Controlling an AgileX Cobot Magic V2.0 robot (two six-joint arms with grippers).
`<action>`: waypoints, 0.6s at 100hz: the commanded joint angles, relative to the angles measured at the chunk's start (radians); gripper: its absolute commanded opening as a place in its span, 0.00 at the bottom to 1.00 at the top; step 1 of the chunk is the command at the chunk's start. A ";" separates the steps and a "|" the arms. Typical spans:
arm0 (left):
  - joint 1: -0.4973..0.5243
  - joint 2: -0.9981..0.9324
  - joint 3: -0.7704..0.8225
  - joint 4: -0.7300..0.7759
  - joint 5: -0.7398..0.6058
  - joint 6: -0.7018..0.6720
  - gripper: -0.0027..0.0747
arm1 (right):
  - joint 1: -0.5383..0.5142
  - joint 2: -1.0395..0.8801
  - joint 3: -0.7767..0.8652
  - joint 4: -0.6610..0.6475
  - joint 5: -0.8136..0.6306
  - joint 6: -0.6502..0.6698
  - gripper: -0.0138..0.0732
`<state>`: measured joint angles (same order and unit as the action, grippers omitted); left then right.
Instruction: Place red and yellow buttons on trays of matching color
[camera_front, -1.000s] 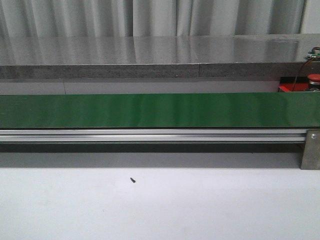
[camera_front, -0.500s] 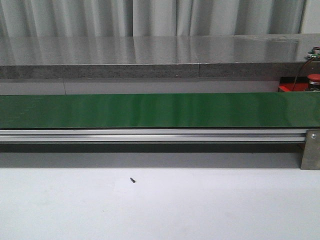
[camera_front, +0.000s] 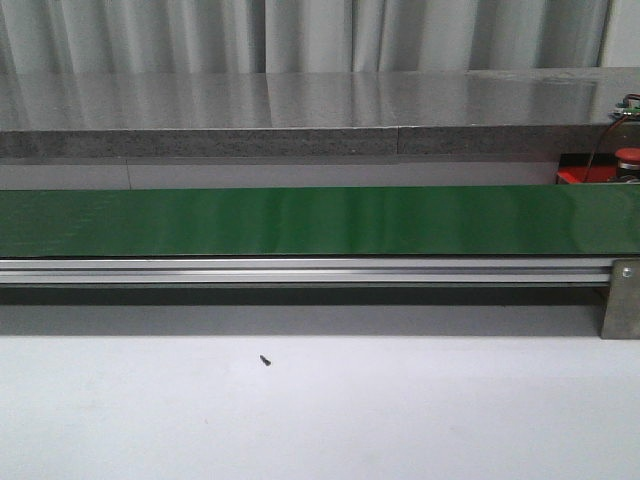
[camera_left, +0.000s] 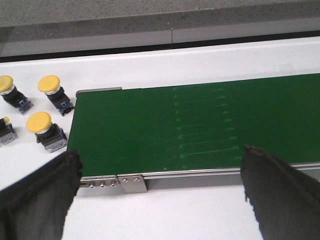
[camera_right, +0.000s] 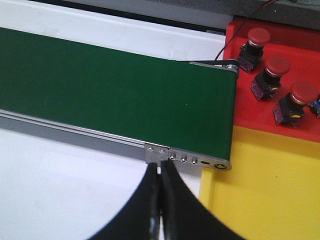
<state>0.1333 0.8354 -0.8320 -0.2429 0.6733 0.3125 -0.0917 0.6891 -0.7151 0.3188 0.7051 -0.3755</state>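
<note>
In the left wrist view, four yellow buttons (camera_left: 49, 84) (camera_left: 38, 121) (camera_left: 5, 83) stand on the white table beside the end of the green belt (camera_left: 190, 125). My left gripper (camera_left: 161, 155) hangs open over the belt's near edge, holding nothing. In the right wrist view, four red buttons (camera_right: 259, 36) (camera_right: 277, 65) (camera_right: 304, 92) stand on the red tray (camera_right: 250, 107). The yellow tray (camera_right: 270, 190) beside it holds nothing in view. My right gripper (camera_right: 159, 164) is shut and empty, by the belt's end bracket. The front view shows a sliver of red tray (camera_front: 580, 176) with one red button (camera_front: 627, 155).
The green belt (camera_front: 300, 220) runs across the table on an aluminium rail (camera_front: 300, 270). A grey raised shelf (camera_front: 300, 110) lies behind it. A small black screw (camera_front: 265, 360) lies on the white table. A wire (camera_right: 250, 15) crosses the red tray's corner.
</note>
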 joint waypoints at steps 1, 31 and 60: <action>0.034 0.028 -0.070 0.039 -0.047 -0.068 0.85 | 0.002 -0.003 -0.025 0.009 -0.058 -0.007 0.08; 0.206 0.333 -0.393 0.041 0.029 -0.111 0.83 | 0.002 -0.003 -0.025 0.009 -0.058 -0.007 0.08; 0.328 0.745 -0.751 0.039 0.216 -0.146 0.80 | 0.002 -0.003 -0.025 0.009 -0.058 -0.007 0.08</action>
<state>0.4386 1.5120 -1.4754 -0.1899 0.8823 0.1951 -0.0917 0.6891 -0.7151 0.3188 0.7051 -0.3755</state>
